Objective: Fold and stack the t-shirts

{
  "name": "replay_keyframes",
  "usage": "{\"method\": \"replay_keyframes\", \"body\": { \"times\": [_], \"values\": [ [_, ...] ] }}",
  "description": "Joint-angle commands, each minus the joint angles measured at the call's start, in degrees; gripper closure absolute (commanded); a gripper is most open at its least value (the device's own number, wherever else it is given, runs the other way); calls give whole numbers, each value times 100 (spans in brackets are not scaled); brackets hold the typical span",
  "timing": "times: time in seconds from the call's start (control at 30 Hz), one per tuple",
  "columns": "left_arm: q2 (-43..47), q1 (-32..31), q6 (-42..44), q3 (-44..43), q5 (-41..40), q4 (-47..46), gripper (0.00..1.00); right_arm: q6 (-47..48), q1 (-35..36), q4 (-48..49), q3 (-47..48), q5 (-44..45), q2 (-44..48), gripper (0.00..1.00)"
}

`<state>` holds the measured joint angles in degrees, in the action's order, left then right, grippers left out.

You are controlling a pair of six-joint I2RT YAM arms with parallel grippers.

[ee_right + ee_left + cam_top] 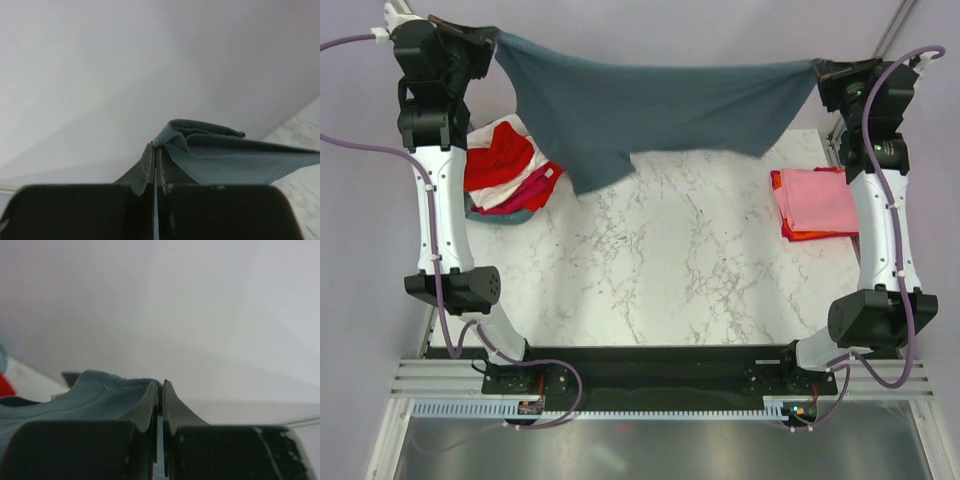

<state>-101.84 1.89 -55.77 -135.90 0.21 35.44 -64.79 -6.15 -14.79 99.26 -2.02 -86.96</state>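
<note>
- Grippers: left gripper and right gripper are each clamped tight on the slate blue-grey t-shirt, one per upper corner (neither wrist view shows a gap between the jaws).
- Shirt posn: stretched between both arms, raised over the far edge of the table. Lower part hangs free on the left side. Not yet laid flat.
- Done: folded stack at table right, pink t-shirt on top of orange-red t-shirt.
- Remaining (judged): lay, fold and stack the held shirt, then process the unfolded pile at table left.
- Qty: grippers 2; held shirts 1; folded shirts 2.
- Pile qty: red, white and magenta fabric visible, so min. 3 est.; exact no. cannot be told.
- Progress est.: under half.
</note>
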Motion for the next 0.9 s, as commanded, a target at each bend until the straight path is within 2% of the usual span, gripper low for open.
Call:
{"method": "replay_keyframes", "body": {
  "times": [0.0,0.03,0.1,0.2,0.23,0.37,0.53,0.7,0.87],
  "values": [
    [-151,355,-689,115,795,-2019,98,-700,-281,1442,489,-570,-277,100],
    [-247,425,-716,-15,875,-2215,98,-771,-325,1870,463,-824,-374,100],
    [-573,461,-629,-156,1033,-2400,98,-815,-334,2014,349,-1045,-637,100],
    [-627,505,-470,386,1279,-2769,98,-710,-334,2234,-265,-1379,-814,100],
    [-574,523,-453,1093,1402,-3023,98,-701,-351,2487,-511,-1502,-831,100],
    [-162,514,-208,2977,1825,-3772,98,-710,-421,3172,-2143,-1800,-840,100],
    [1110,505,-49,5910,1527,-4748,98,-316,-474,3421,-3307,-1933,-928,100],
    [1807,462,-48,7775,1289,-4810,98,107,-518,3526,-4326,-2021,-1113,100],
    [2606,329,-154,9175,920,-4801,98,309,-633,3887,-5467,-1995,-921,100]
  ]
}}
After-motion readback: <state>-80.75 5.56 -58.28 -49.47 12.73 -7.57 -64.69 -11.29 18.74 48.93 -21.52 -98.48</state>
